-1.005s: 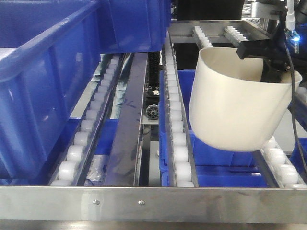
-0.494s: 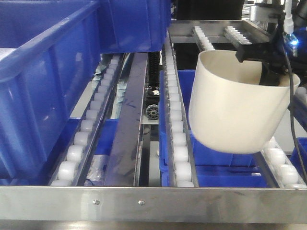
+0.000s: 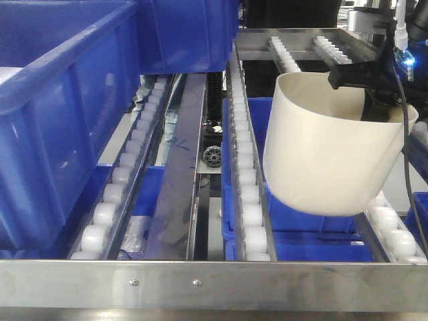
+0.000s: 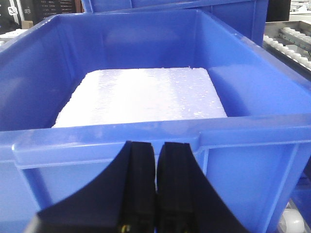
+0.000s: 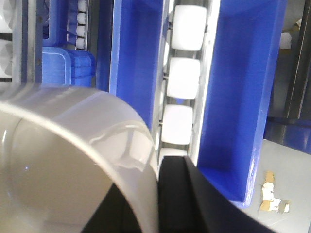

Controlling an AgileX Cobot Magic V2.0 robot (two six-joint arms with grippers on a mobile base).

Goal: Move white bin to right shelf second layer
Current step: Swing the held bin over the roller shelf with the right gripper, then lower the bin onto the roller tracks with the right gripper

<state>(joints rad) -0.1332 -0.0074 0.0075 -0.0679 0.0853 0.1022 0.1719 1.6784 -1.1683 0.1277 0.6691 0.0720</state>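
glossy cream white bin (image 3: 328, 160) hangs tilted over the right shelf second layer (image 3: 251, 215).

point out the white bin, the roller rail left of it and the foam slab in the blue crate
white bin (image 3: 328, 154): front view, outer front wall
roller rail (image 3: 246, 175): front view, a white roller
foam slab (image 4: 141, 94): left wrist view, top face

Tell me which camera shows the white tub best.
Exterior front-facing view: the cream-white rounded plastic tub appears nearly whole, tilted over the steel roller rails, in the right end effector. Right wrist shows only rim and wall; left wrist, none of it.
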